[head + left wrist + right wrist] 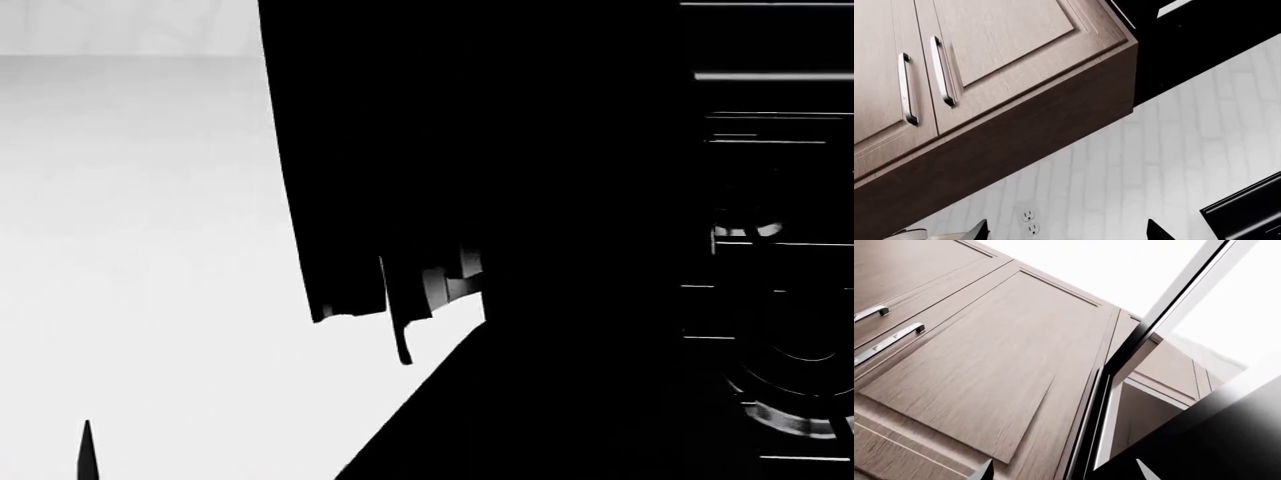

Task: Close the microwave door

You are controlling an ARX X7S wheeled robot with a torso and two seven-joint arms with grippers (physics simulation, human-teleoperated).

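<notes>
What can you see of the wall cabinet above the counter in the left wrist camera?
The wall cabinet is seen from below at a slant. It looks like brown wood grain, with two recessed-panel doors, both shut. Each door carries a slim metallic bar handle, the two set side by side near the seam between the doors. Its darker underside faces the camera. It hangs against a white tiled wall, which has a double outlet lower down. A black appliance adjoins one end.

Left gripper (pixel 1067 231): dark pointed tips. Right gripper (pixel 1064 471): dark pointed tips, thin wedge shapes.
</notes>
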